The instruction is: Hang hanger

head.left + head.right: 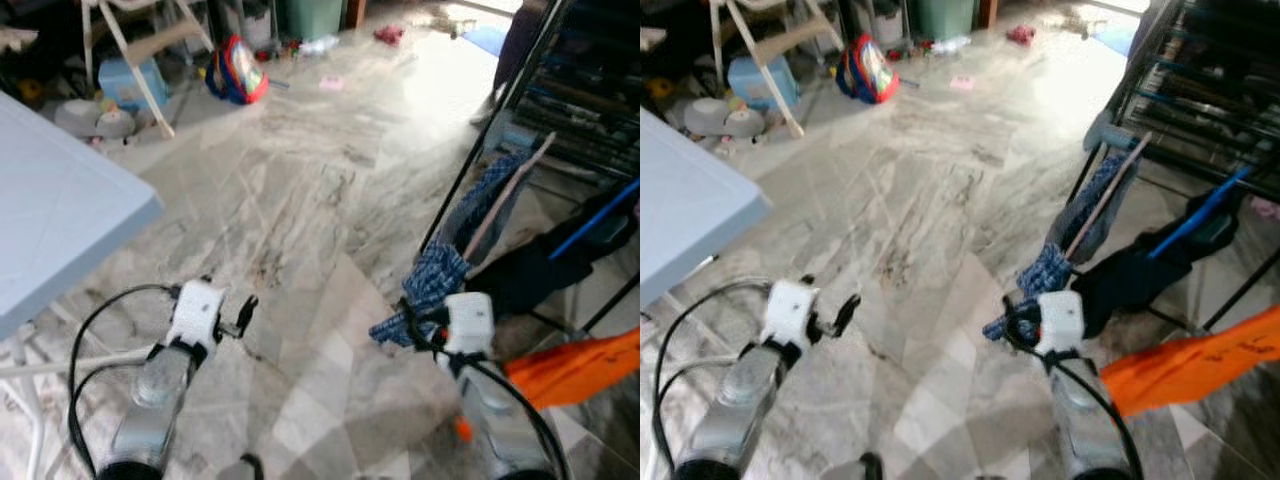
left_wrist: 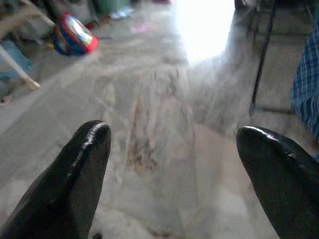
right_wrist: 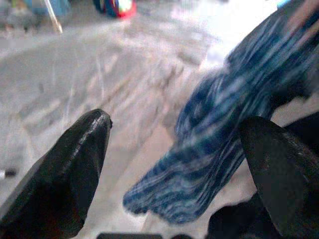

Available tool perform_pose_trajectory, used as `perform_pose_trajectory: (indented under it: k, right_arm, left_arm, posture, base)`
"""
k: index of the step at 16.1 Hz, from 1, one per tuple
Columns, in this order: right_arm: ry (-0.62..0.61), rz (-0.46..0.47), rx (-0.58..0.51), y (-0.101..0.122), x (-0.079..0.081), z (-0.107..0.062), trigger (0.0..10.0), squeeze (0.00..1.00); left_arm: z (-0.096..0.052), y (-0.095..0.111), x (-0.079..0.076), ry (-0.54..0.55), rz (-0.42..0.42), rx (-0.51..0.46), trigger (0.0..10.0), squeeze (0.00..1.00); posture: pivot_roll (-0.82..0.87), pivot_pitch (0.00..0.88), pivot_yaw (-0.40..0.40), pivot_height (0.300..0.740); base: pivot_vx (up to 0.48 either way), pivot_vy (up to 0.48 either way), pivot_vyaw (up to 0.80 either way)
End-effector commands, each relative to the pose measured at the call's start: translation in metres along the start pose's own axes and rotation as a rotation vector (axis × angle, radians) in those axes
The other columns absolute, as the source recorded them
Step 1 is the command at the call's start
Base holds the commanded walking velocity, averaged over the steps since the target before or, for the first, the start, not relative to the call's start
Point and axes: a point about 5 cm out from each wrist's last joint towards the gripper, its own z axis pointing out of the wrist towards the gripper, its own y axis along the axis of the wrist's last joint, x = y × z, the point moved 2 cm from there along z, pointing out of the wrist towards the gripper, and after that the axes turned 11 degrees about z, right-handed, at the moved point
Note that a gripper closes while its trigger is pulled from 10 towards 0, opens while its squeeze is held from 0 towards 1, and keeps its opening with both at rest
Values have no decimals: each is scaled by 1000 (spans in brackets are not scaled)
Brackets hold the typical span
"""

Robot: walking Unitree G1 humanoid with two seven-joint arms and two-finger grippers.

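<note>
Right tool (image 3: 174, 164): raised at about 4 o'clock in the head views, fingers spread apart, nothing clamped. A blue checked garment (image 1: 440, 270) hangs just past the fingertips and falls between them in the right wrist view.

Left tool (image 2: 172, 164): raised at about 7 o'clock in the head views, fingers (image 2: 79, 169) apart and empty, pointed over bare marble floor (image 1: 300, 200).

Hanger (image 1: 510, 195): a pale wooden bar, tilted, carrying the blue checked garment; it leans at the black drying rack (image 1: 560, 90) at about 2 o'clock. Whether its hook sits on a rail cannot be told.

Blue bar (image 1: 595, 220): slanted, over a dark garment (image 1: 530, 275) on the rack's lower part, at 3 o'clock.

Orange cloth (image 1: 575, 365): at 4 o'clock, just beside the right arm.

Table (image 1: 60, 210): pale blue-white top, corner at 9 o'clock.

Background, 11 to 12 o'clock: red and blue bag (image 1: 236, 70) on the floor, wooden frame legs (image 1: 140, 50), blue box (image 1: 130, 80), small litter.
</note>
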Motion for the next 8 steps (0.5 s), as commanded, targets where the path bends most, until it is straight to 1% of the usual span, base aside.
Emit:
perform_pose_trajectory:
  k: [1,2,3,4,5,6,7,8]
  right_arm:
    - [0,13,3,4,-2,-8,10000,0]
    - [-2,9,-8,6,-3,-12,10000,0]
    - [-15,-18,-44,15,-6,-25,10000,0]
    - [-54,-32,-54,20,-12,-35,10000,0]
    - [-87,6,-58,23,-15,-39,10000,0]
    - [-125,37,-52,24,-18,-42,10000,0]
    - [-127,52,-36,25,-17,-42,10000,0]
    - [-93,25,-12,24,-12,-42,10000,0]
  left_arm:
    - [-7,3,3,40,-11,-20,10000,0]
    - [-11,3,4,58,-16,-17,10000,0]
    - [-26,4,6,130,-10,-22,10000,0]
    - [-36,6,10,216,0,-19,10000,0]
    - [-38,5,11,227,-9,-2,10000,0]
    - [-38,0,10,213,-47,33,10000,0]
    - [-34,4,5,124,-64,8,10000,0]
    - [-32,9,9,106,18,-7,10000,0]
  posture:
    - [103,205,-3,740]
    - [100,201,-1,740]
    - [99,203,-1,740]
    - [103,204,-13,740]
    - [109,206,-24,740]
    - [109,213,-34,740]
    - [108,219,-40,740]
    - [111,219,-43,740]
  base:
    - [0,0,0]
    - [0,0,0]
    - [0,0,0]
    - [0,0,0]
    - [0,0,0]
    - [0,0,0]
    - [0,0,0]
    - [0,0,0]
